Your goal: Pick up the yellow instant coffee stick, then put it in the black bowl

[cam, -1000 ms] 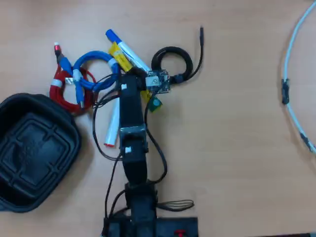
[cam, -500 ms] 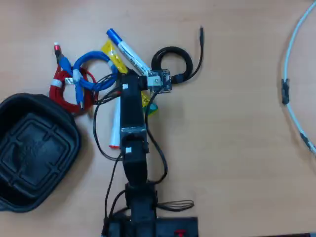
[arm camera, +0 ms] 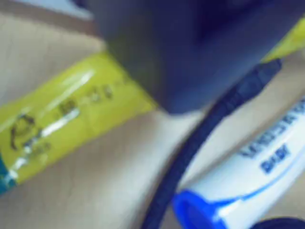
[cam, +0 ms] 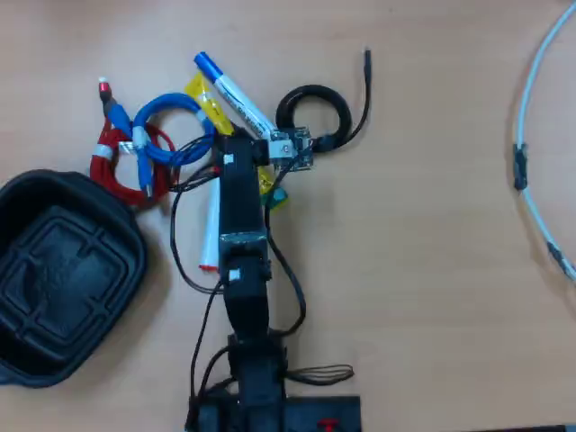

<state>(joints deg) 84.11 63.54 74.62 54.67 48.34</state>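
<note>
Right under the wrist camera, blurred, the yellow instant coffee stick (arm camera: 66,119) lies slantwise on the wooden table (arm camera: 105,191): glossy yellow wrap, dark print, a teal end at lower left. A dark blur, the gripper (arm camera: 190,62), covers its upper part; whether the jaws are spread or pinching I cannot tell. A thin black cable (arm camera: 200,138) runs beside it, then the white marker with a blue cap (arm camera: 248,176). From overhead, the arm (cam: 241,234) hides the middle of the stick. The black bowl (cam: 63,274) sits well apart at the left, empty.
</note>
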